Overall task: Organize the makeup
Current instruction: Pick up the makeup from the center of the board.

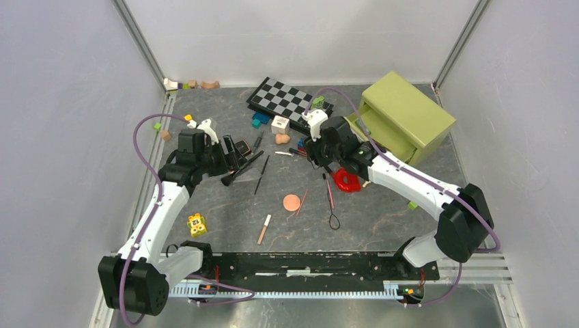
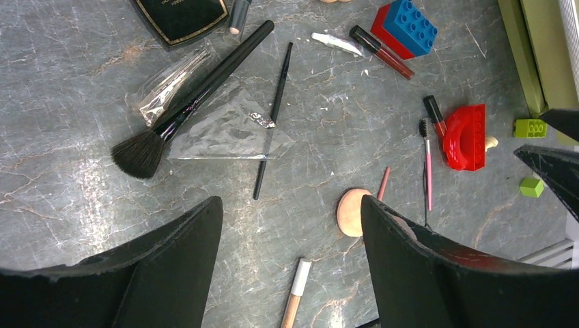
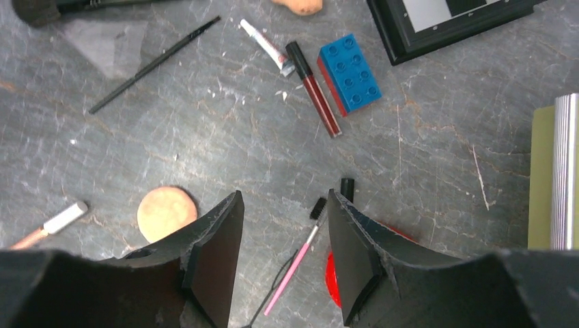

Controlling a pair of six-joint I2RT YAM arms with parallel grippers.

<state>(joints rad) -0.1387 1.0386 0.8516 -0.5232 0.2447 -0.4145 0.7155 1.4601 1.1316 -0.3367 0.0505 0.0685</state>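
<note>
Right pincer (image 3: 283,219), jaws apart and empty, hovers near the dark red lip gloss and the blue-and-red toy bricks, while the left pincer (image 2: 290,225), also gaping empty, hangs above the makeup (image 2: 198,82) scattered loose across the middle of the tabletop (image 2: 68,205).

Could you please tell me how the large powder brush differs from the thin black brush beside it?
The powder brush has a thick handle and a broad, fluffy head; the thin brush is a slender stick with no head I can make out. In the left wrist view the powder brush lies diagonally, the thin brush nearer upright. Both are black and lie flat on the table, unheld.
</note>
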